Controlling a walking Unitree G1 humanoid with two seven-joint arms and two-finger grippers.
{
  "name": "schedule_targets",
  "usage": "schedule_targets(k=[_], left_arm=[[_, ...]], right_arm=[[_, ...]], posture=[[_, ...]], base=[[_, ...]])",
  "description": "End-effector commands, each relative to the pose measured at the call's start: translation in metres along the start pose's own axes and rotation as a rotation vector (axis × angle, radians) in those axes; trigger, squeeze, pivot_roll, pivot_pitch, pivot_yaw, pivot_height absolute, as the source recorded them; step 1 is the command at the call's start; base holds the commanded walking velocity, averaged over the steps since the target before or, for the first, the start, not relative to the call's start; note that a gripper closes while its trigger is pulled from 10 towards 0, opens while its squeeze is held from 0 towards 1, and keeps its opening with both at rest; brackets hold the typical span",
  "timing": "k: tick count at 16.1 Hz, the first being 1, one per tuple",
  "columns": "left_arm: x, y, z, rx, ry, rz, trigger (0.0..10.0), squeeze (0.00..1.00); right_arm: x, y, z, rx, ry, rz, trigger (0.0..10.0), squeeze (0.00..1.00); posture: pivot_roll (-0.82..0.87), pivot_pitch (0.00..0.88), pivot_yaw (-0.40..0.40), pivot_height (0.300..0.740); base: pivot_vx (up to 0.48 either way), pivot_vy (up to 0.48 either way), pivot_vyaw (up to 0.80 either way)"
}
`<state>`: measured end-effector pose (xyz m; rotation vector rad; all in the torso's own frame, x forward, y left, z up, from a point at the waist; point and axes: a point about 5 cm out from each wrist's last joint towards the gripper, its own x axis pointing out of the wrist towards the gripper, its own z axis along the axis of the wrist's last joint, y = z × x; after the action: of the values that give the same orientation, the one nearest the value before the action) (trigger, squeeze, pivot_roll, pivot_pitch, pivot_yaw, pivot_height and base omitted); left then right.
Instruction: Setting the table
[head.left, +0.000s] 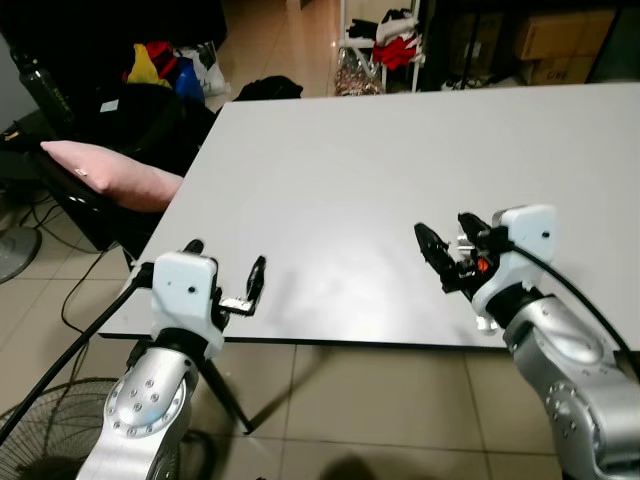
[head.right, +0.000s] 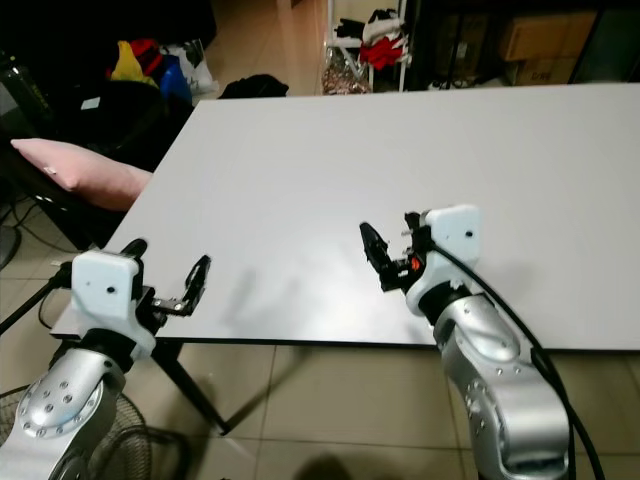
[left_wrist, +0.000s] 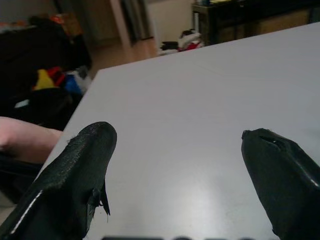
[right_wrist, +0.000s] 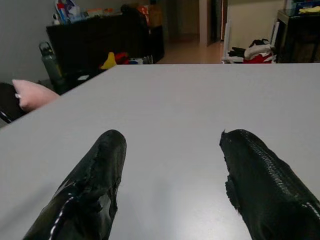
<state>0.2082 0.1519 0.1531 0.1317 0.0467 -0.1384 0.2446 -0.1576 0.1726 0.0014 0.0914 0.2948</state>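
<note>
A light-grey table (head.left: 400, 170) stretches ahead of me, with a piece of cutlery on it, mostly hidden by my right gripper. My left gripper (head.left: 225, 262) hovers at the table's near left corner, its fingers spread wide and empty. My right gripper (head.left: 448, 235) hangs just over the near edge toward the right, open too, with nothing between its fingers. Both wrist views look along the fingers (left_wrist: 75, 170) (right_wrist: 95, 185) over the smooth tabletop (right_wrist: 190, 100).
A pink cushion (head.left: 110, 175) lies on a dark chair left of the table. A floor fan (head.left: 40, 440) stands at the lower left, by a black table leg (head.left: 225, 395). Clothes and bags (head.left: 170, 65), a rack (head.left: 390, 45) and cardboard boxes (head.left: 550, 35) crowd the back.
</note>
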Motion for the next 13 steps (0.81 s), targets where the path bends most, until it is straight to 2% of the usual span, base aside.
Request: schedule_targets(k=[1, 3, 4, 5, 7, 9, 11, 13], left_arm=[[-0.004, 0.0, 0.001, 0.024, -0.001, 0.022, 10.0, 0.0], [-0.006, 0.001, 0.0, 0.034, 0.005, 0.029, 10.0, 0.0], [-0.009, 0.001, 0.0, 0.035, 0.006, 0.039, 10.0, 0.0], [-0.011, 0.0, -0.001, 0.044, 0.011, 0.041, 10.0, 0.0], [-0.016, 0.0, -0.002, 0.048, 0.022, 0.043, 10.0, 0.0], [-0.019, 0.0, -0.004, 0.045, 0.031, 0.045, 10.0, 0.0], [-0.023, 0.001, -0.009, -0.004, 0.044, 0.072, 10.0, 0.0], [-0.026, 0.004, -0.015, 0.002, 0.065, 0.096, 10.0, 0.0]], right_arm=[[0.0, 0.001, 0.0, 0.004, -0.022, -0.012, 10.0, 0.0], [-0.001, 0.006, -0.004, 0.126, -0.032, -0.002, 10.0, 0.0], [-0.001, 0.007, -0.005, 0.154, -0.067, -0.023, 10.0, 0.0], [-0.002, 0.01, -0.008, 0.168, -0.056, -0.011, 10.0, 0.0], [-0.006, 0.016, -0.017, 0.161, -0.009, 0.082, 10.0, 0.0], [-0.01, 0.016, -0.023, 0.144, 0.02, 0.096, 10.0, 0.0], [-0.013, 0.011, -0.028, 0.121, 0.037, 0.078, 10.0, 0.0], [-0.018, -0.003, -0.035, 0.112, 0.042, -0.016, 10.0, 0.0]], posture=[[-0.12, 0.0, 0.126, 0.74], [-0.12, 0.0, 0.122, 0.74], [-0.11, 0.0, 0.118, 0.74], [-0.1, 0.0, 0.116, 0.74], [-0.1, 0.0, 0.117, 0.74], [-0.1, 0.0, 0.116, 0.74], [-0.1, 0.0, 0.113, 0.74], [-0.09, 0.0, 0.109, 0.74]], base=[[0.0, -0.416, 0.0], [0.0, -0.416, 0.0], [0.0, -0.416, 0.0], [0.0, -0.412, 0.0], [0.0, -0.416, 0.0], [0.0, -0.414, 0.0], [0.0, -0.411, 0.0], [0.0, -0.411, 0.0]])
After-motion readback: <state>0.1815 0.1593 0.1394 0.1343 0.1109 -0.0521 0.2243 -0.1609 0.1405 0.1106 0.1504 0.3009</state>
